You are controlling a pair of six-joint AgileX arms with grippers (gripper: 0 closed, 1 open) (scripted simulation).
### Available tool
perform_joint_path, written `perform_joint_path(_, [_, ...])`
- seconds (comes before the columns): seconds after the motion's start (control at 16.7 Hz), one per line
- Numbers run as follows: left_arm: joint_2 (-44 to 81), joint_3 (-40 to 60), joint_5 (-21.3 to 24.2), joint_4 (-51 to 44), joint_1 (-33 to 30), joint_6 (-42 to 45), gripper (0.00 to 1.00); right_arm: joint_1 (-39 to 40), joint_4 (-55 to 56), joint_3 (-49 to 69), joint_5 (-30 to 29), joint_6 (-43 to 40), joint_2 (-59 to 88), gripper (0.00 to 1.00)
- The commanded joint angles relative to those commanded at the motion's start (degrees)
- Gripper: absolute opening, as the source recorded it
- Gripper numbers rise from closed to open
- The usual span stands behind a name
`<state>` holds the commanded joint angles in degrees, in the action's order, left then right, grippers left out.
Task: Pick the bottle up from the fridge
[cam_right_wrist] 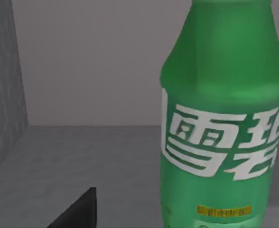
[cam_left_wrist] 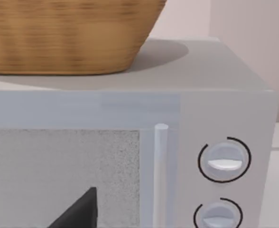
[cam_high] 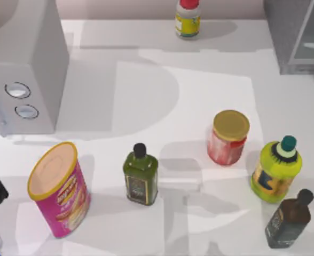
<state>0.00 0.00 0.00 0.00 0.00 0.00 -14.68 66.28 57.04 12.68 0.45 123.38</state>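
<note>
Fridge [cam_high: 298,34] fills the counter's [cam_high: 210,96] far right corner in the top view, with a dialled microwave [cam_high: 23,69] at the far left. Left wrist view faces that microwave [cam_left_wrist: 130,142] under a wicker basket [cam_left_wrist: 68,33]. Right wrist view has the green bottle [cam_right_wrist: 222,118] upright on the grey fridge floor [cam_right_wrist: 82,161], seemingly close ahead; whether either end effector is apart or together, I cannot tell.

A pale grey box with two round dials [cam_high: 23,64] carries a woven wicker basket [cam_left_wrist: 68,33]. A pink yellow-rimmed canister [cam_high: 59,188] stands near a dark green oil bottle [cam_high: 141,175].
</note>
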Motion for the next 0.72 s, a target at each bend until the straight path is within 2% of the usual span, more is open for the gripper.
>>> perform_joint_path(0.24, [0.00,0.00,0.00,0.00,0.00,0.00,1.00,0.16,-1.08,2.02,-0.18,-0.01,1.33,1.00])
perform_joint_path(0.54, [0.00,0.00,0.00,0.00,0.00,0.00,1.00,1.32,-6.51,14.14,-1.41,-0.06,7.20,1.00])
perform_joint_path(0.72, [0.00,0.00,0.00,0.00,0.00,0.00,1.00,1.70,-8.25,16.82,-1.81,-0.08,8.60,1.00])
